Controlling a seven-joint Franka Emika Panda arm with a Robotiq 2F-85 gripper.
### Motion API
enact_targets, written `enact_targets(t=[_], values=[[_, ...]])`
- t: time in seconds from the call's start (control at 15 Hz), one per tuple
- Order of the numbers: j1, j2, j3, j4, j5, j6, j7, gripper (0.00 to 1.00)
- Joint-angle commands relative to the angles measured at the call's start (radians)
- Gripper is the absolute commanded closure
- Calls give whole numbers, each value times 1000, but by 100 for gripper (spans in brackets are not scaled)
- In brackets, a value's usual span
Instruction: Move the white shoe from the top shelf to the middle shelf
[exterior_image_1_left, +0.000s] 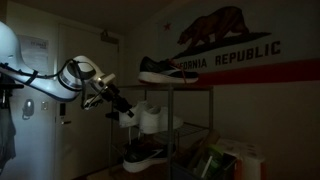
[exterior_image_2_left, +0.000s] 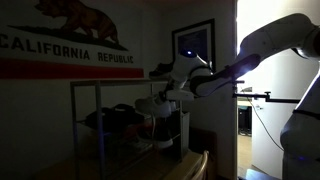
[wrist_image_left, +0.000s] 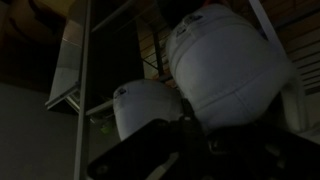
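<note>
The room is dark. The white shoe is at the level of the middle shelf of the dark wire rack, at its open end. It also shows in an exterior view and fills the wrist view. My gripper is right against the shoe's end and appears shut on it; it shows in an exterior view and as dark fingers in the wrist view. The top shelf holds only a dark sneaker.
A second white shoe sits beside the held one. Another shoe lies on the lowest tier. A California Republic flag hangs on the wall behind the rack. Boxes and clutter stand on the floor by the rack.
</note>
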Motion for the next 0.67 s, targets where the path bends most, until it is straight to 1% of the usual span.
enact_targets(t=[0.0,0.27,0.33,0.47,0.6], values=[[35,48,-32,46,-85,10,90,52],[84,57,-71,58,-128,-3,132,23],[96,57,-82,60,-132,-7,134,14],[118,53,-102,63,-124,-14,128,1],[138,46,-118,66,-111,-20,116,0]])
